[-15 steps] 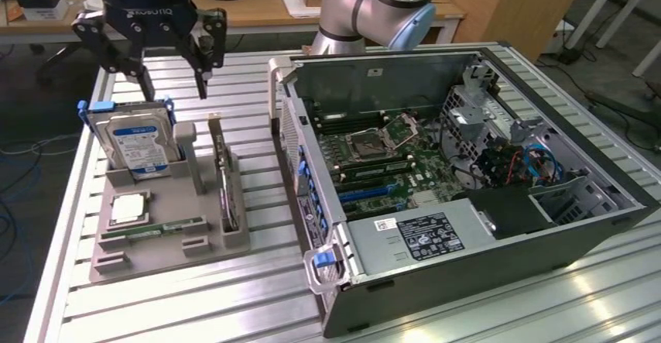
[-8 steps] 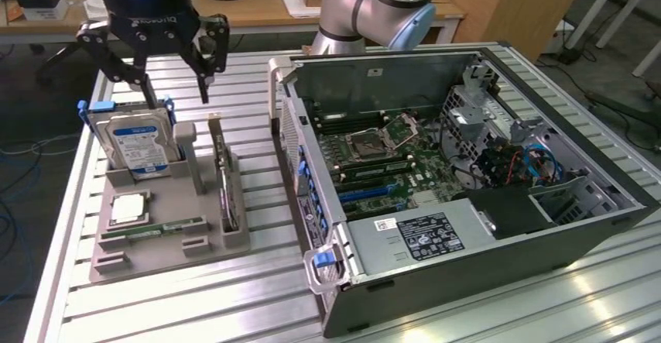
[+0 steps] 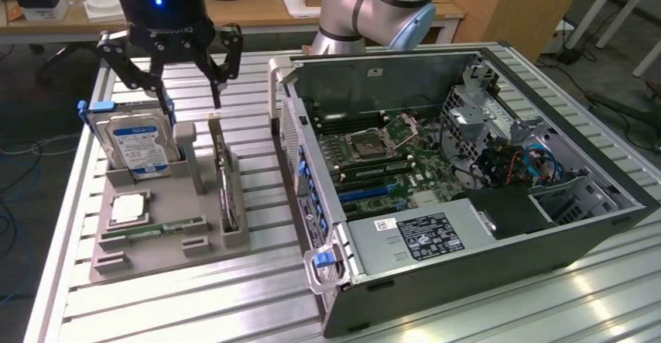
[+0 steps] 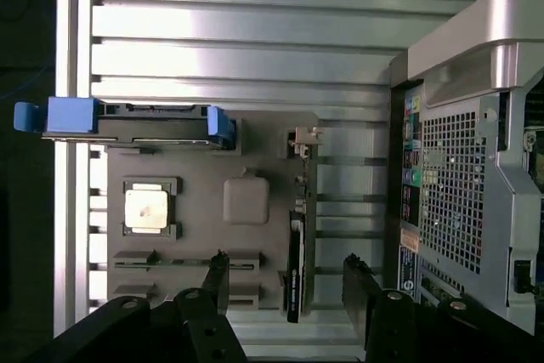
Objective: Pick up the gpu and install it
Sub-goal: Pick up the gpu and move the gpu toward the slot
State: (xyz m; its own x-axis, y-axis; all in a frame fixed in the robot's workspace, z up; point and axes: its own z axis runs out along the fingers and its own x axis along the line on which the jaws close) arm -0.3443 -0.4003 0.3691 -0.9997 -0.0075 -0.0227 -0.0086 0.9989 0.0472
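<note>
The gpu [image 3: 226, 188] is a thin dark card standing on its edge in a slot along the grey holder [image 3: 170, 196], on the side nearest the computer case. My gripper [image 3: 193, 104] hangs open above the holder's far end and holds nothing. In the wrist view the gpu [image 4: 295, 271] runs as a narrow dark strip, with its silvery bracket end [image 4: 303, 142] farther from me. It lies in the gap of my gripper [image 4: 285, 263], between the two black fingers [image 4: 218, 265], and they stay clear of it.
The holder also carries a hard drive [image 3: 139, 145] in a blue caddy, a CPU [image 3: 129, 207] and a RAM stick [image 3: 155, 229]. The open computer case [image 3: 465, 165], motherboard exposed, lies at the exterior view's right on the slatted metal table [image 3: 155, 304].
</note>
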